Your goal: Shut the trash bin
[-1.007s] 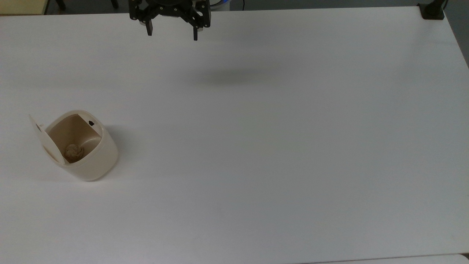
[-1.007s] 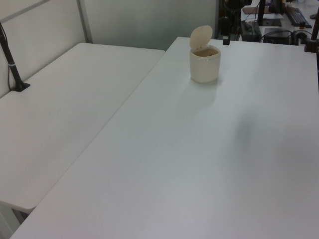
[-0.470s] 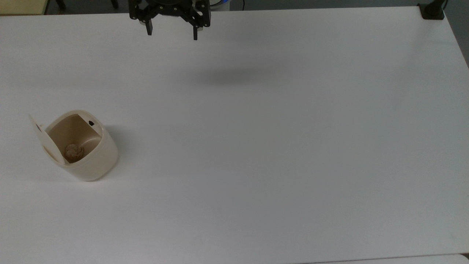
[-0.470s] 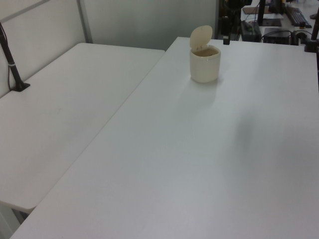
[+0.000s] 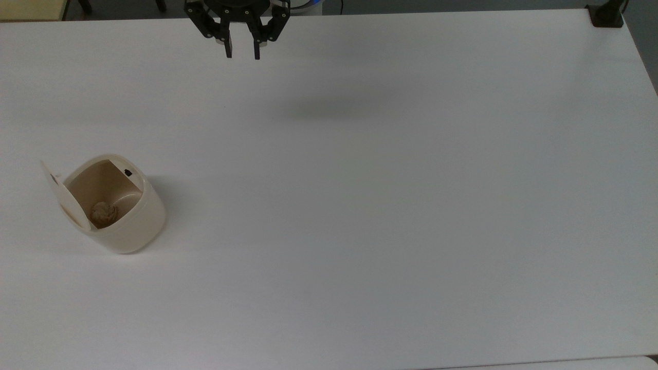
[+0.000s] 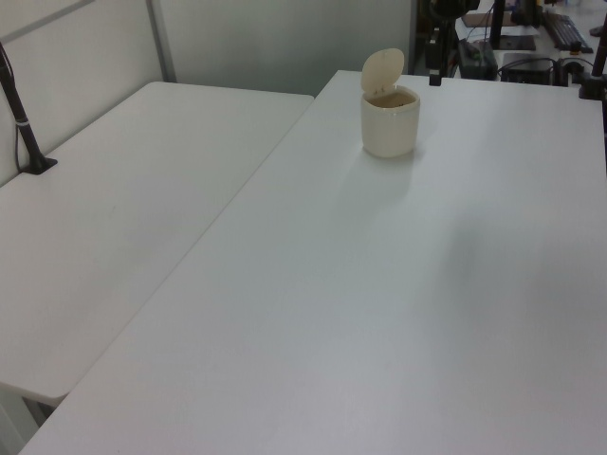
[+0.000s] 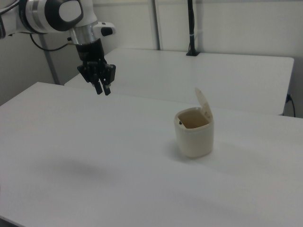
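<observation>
My fingers have drawn much closer together over the last second, leaving a narrow gap and gripping nothing. The white table [image 5: 360, 205] spreads below me. The trash bin [image 5: 128, 221] stands at the top view's left, lid [image 5: 60, 194] upright, well apart from my gripper [image 5: 241, 53].

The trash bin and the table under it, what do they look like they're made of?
The trash bin looks like moulded plastic: cream, smooth, with rounded corners, a thin raised lid and a soft matte sheen. The table seems to be a white laminate or coated board, judging by its flat, even, low-gloss top; what lies under that surface can't be told. The gripper hangs far from both.
</observation>
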{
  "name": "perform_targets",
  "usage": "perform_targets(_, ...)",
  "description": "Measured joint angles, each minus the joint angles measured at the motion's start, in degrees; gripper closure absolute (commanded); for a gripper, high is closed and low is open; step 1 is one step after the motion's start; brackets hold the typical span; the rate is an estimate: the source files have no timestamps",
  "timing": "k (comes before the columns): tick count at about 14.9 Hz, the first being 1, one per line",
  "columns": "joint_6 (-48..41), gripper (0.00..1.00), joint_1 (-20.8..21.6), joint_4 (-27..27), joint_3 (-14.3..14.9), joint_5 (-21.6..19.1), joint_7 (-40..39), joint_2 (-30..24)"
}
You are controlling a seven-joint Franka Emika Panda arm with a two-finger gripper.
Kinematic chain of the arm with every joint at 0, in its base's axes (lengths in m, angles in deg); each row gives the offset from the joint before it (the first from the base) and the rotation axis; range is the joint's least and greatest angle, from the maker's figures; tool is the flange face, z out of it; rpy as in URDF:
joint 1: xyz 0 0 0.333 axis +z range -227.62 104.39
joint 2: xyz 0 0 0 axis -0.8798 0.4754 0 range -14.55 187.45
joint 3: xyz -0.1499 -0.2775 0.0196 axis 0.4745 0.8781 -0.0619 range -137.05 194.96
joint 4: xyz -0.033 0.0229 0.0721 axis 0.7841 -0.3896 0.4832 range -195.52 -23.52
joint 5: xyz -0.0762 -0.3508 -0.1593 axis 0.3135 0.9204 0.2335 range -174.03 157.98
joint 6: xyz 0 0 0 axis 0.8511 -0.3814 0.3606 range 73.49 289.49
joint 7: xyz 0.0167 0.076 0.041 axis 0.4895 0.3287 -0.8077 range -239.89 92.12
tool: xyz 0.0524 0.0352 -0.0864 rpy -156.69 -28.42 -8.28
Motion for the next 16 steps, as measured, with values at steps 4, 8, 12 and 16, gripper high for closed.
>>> perform_targets(4, 0.00, 1.00, 0.00, -0.08, 0.00, 0.00, -0.19, 0.04)
perform_targets(8, 2.87, 1.00, -0.76, -0.10, 0.35, 0.06, -0.13, 0.69)
perform_targets(12, 10.65, 1.00, -5.66, 0.21, 0.68, 0.14, -0.13, 3.59)
perform_targets(16, 21.44, 0.99, -11.84, 1.40, 1.03, 0.15, 0.18, 6.53)
